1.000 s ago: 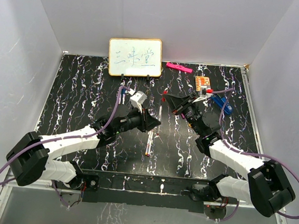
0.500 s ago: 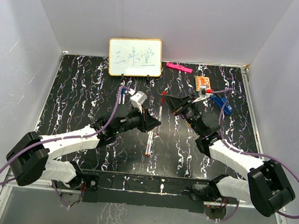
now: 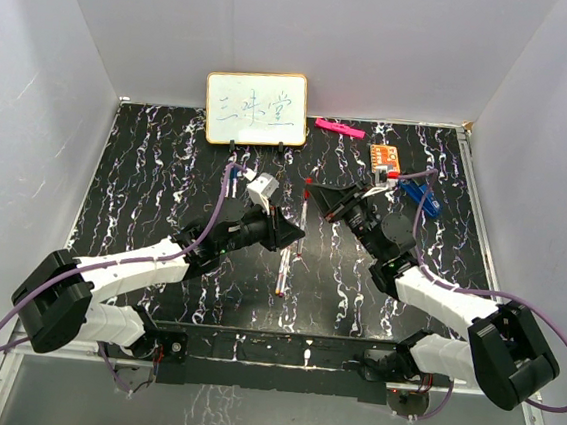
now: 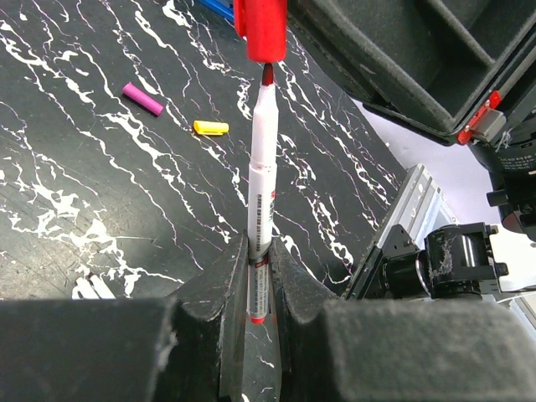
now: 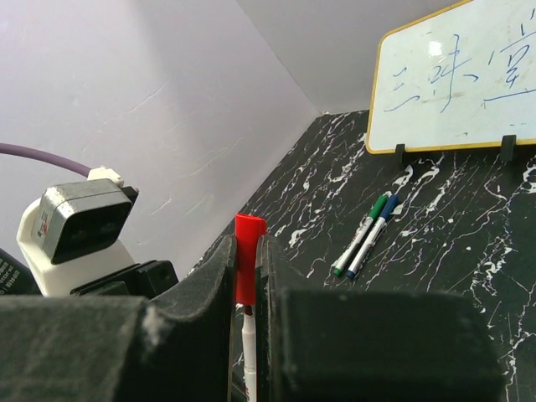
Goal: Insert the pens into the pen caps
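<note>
Lining up in mid-air: the left tool (image 4: pixel 258 248) grips the thin white-barrelled, red-tipped pen (image 4: pixel 260 151) by its tail, pointing it straight at the short red plastic cap (image 4: pixel 261 25) pinched in the right tool (image 5: pixel 248 251), so 1 push should seat it; the tip sits at the cap's mouth.

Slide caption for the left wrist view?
Left fingers grip a red-tipped pen, its tip at the mouth of the red cap; purple cap and yellow cap lie beyond.
</note>
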You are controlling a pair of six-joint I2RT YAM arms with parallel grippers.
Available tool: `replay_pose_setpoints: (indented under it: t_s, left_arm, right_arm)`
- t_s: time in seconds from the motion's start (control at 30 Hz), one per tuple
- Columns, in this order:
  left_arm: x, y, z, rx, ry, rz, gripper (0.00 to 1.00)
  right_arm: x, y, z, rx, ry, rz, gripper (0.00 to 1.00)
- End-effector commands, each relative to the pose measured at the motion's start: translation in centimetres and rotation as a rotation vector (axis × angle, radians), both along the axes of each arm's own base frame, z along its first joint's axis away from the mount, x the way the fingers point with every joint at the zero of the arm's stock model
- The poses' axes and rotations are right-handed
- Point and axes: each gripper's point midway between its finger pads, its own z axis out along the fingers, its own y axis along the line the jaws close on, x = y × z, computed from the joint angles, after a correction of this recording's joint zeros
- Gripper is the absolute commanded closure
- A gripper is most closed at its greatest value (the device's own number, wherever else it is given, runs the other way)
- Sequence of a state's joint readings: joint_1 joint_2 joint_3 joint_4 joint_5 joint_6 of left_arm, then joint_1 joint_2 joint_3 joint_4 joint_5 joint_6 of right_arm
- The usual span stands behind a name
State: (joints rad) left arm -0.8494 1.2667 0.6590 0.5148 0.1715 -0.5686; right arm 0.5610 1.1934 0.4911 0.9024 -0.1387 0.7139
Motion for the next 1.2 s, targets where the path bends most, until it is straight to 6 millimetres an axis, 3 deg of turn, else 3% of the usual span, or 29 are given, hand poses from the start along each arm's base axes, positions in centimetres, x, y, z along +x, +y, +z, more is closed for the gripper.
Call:
replay_pose_setpoints:
  t_s: [0.0, 0.63, 1.17]
  left_arm:
    - [0.5, -0.2, 2.4, -0.038, -0.054, 0.009, 1.0]
    - [0.9, 0.6, 3.1, -0.049, -0.079, 0.059, 1.0]
    - [3.7, 1.1, 6.3, -0.029, -0.186, 0.158, 1.0]
  right_arm:
    - [-0.5, 0.2, 1.1, 0.031, -0.047, 0.015, 1.0]
    - [-1.4, 0.9, -0.4, -0.007, -0.012, 0.054, 1.0]
    - [-2.9, 2.3, -6.0, -0.204, 0.107, 0.146, 1.0]
